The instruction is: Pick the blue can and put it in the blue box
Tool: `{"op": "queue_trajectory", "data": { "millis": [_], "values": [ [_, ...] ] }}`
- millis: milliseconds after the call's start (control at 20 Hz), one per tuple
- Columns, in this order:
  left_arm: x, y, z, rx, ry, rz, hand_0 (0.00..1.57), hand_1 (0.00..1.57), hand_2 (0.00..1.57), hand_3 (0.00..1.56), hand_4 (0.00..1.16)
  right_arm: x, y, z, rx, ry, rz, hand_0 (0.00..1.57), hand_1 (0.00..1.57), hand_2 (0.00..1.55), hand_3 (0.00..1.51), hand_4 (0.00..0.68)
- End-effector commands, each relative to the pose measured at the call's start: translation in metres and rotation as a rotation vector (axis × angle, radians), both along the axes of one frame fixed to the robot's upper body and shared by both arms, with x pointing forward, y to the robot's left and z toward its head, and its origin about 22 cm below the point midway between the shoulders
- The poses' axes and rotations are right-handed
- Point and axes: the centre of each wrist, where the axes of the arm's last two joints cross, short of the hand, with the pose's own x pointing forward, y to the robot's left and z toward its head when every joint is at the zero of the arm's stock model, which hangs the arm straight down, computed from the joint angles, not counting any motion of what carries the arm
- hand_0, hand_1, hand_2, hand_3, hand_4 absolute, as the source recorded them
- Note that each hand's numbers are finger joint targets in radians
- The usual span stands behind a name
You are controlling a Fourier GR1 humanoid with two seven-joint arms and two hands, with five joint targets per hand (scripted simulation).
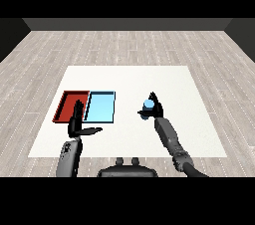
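The blue can [148,104] stands right of the table's middle, and my right hand [156,108] is curled round it, fingers behind and thumb in front. The light blue tray [100,107] lies left of the can with the red tray [68,105] beside it on its left. My left hand [76,124] hovers at the near edge of the two trays, fingers straight and pointing away, thumb stretched out to the right, holding nothing.
The white table [174,79] spreads around the trays, with wooden floor beyond its edges. My right forearm [172,142] slants in from the lower right.
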Motion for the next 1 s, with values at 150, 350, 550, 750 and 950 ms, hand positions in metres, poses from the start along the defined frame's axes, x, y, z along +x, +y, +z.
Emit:
{"op": "queue_trajectory", "data": {
  "millis": [150, 350, 550, 750, 950],
  "values": [
    [-0.014, 0.005, 0.006, -0.023, -0.008, -0.011, 0.0, 0.0, 0.0, 0.0, 0.0, -0.005, -0.006, -0.01, -0.118, 0.092, -0.082, 1.47, 1.47, 1.47, 1.45, 0.536],
    [0.007, -0.004, 0.01, 0.001, 0.005, -0.012, 0.0, 0.0, 0.0, 0.0, 0.0, -0.01, 0.006, -0.006, -0.099, 0.068, -0.09, 1.46, 1.46, 1.46, 1.44, 0.543],
    [-0.007, 0.011, 0.003, 0.005, -0.006, -0.012, 0.0, 0.0, 0.0, 0.0, 0.0, 0.011, 0.006, 0.023, -0.115, 0.003, -0.049, 1.45, 1.45, 1.44, 1.31, 0.481],
    [-0.007, -0.001, 0.002, -0.021, 0.005, -0.049, 0.0, 0.0, 0.0, 0.0, 0.0, 0.001, 0.026, 0.026, -0.159, -0.089, -0.041, 1.47, 1.47, 1.47, 1.36, 0.47],
    [-0.007, -0.01, -0.013, -0.003, 0.02, -0.049, 0.0, 0.0, 0.0, 0.0, 0.0, 0.014, 0.029, 0.039, -0.21, -0.149, -0.05, 1.45, 1.45, 1.47, 1.37, 0.498]
  ]
}}
